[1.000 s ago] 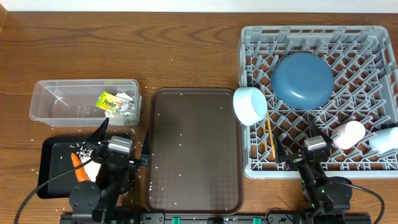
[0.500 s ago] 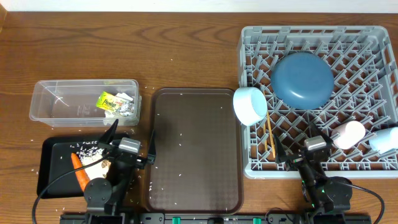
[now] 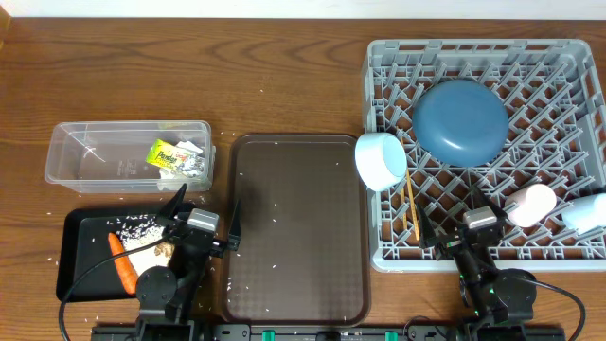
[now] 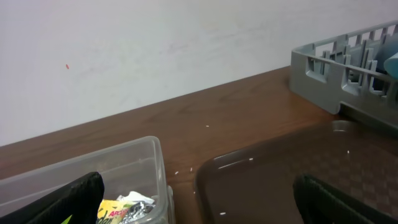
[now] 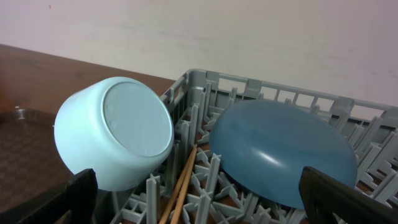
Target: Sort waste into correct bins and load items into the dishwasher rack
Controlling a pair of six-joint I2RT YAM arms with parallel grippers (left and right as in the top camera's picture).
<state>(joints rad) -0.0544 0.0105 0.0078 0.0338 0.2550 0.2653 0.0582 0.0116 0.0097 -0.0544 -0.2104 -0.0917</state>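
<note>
The grey dishwasher rack (image 3: 488, 246) holds the upside-down blue bowl (image 3: 460, 121), the white bowl (image 3: 381, 159) on its side, two chopsticks (image 3: 411, 208), a white-pink cup (image 3: 530, 205) and a light-blue cup (image 3: 587, 213). The clear tub (image 3: 95, 156) holds the yellow-green wrapper (image 3: 170, 154) and crumpled paper (image 3: 194, 163). The black tray (image 3: 80, 284) holds the carrot (image 3: 121, 261), rice (image 3: 137, 225) and a brown lump (image 3: 163, 251). My left gripper (image 3: 204, 204) is open and empty between black tray and serving tray. My right gripper (image 3: 469, 213) is open and empty at the rack's front edge.
The dark brown serving tray (image 3: 298, 227) lies in the middle with scattered rice grains on it and on the wood around it. In the right wrist view the white bowl (image 5: 115, 134), chopsticks (image 5: 183, 183) and blue bowl lie just ahead of the open jaws (image 5: 208, 202).
My left gripper has moved down and slightly right. The right arm has not moved.
</note>
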